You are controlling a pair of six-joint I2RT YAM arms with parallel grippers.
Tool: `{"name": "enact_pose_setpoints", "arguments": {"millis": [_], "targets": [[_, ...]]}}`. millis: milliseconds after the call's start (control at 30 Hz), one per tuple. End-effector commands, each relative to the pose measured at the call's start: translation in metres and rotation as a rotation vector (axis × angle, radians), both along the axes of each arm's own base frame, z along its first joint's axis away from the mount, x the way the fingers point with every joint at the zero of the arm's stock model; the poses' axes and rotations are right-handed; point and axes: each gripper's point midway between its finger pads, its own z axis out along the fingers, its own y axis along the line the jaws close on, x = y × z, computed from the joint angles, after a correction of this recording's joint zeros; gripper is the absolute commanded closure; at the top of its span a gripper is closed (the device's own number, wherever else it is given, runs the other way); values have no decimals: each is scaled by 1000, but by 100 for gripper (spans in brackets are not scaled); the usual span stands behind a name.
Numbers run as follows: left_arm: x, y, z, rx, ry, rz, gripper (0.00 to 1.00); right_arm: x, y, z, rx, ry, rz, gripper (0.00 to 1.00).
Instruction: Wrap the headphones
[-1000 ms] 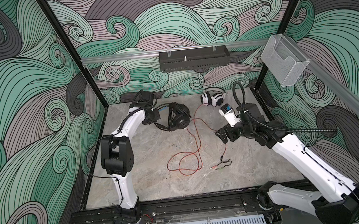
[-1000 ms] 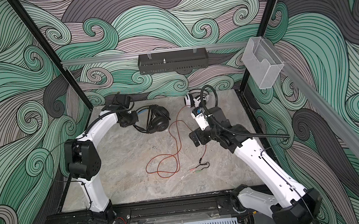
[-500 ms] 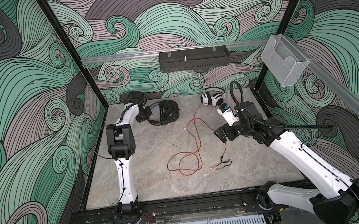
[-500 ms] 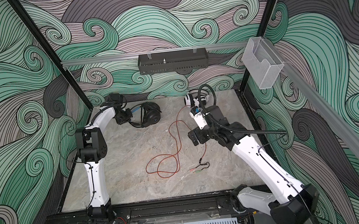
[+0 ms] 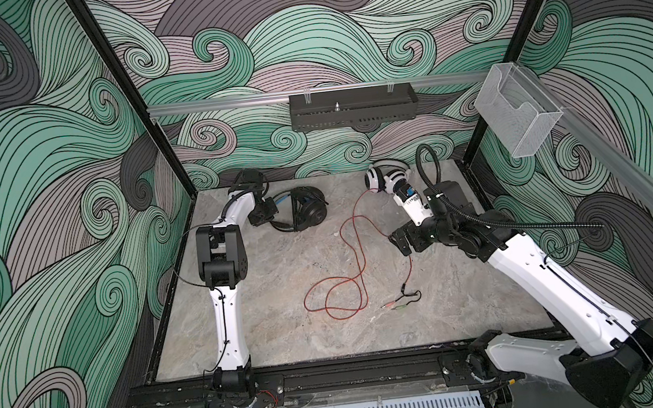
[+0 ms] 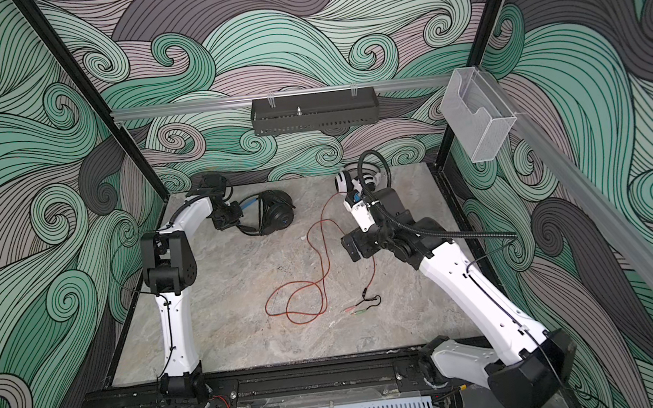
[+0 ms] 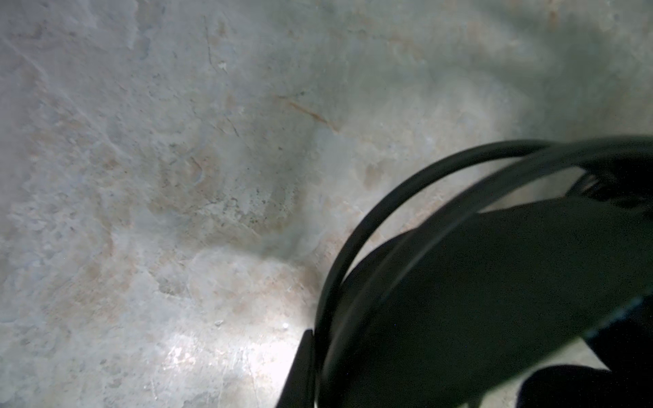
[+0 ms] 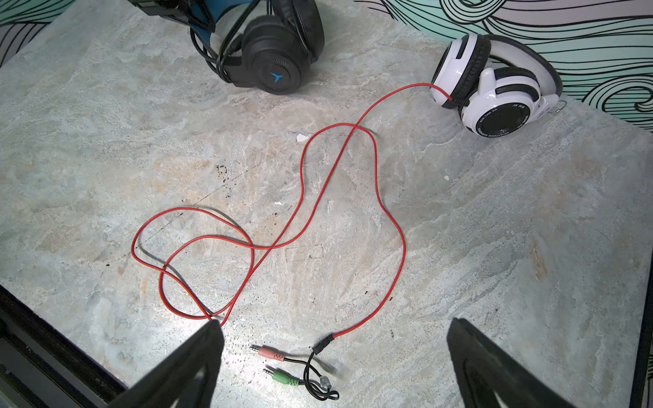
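Hovering left gripper at black headset, eleven o'clock, grip untellable; aiming right gripper, jaws spread wide, at red cord, likely for winding round white headset.

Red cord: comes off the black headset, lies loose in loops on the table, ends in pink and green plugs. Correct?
Not quite. The red cord comes off the white headset, not the black headset; the right wrist view shows it entering the white earcup. The rest holds: it lies loose in loops on the table and ends in pink and green plugs.
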Motion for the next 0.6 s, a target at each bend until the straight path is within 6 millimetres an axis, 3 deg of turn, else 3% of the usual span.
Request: {"name": "enact_pose_setpoints", "arguments": {"millis": [0,200,467,567], "targets": [[6,-5,10,-40,-42,17,83,5,1,10,-13,-30,8,0],[-1,-4,6,-40,-34,25,73,9,1,21,-20,-66,13,0],[-11,-2,36,-21,-62,0,35,11,1,29,-27,-93,18,0],[-20,1,52,-7,-59,-6,29,15,5,34,-10,-93,23,0]]}}
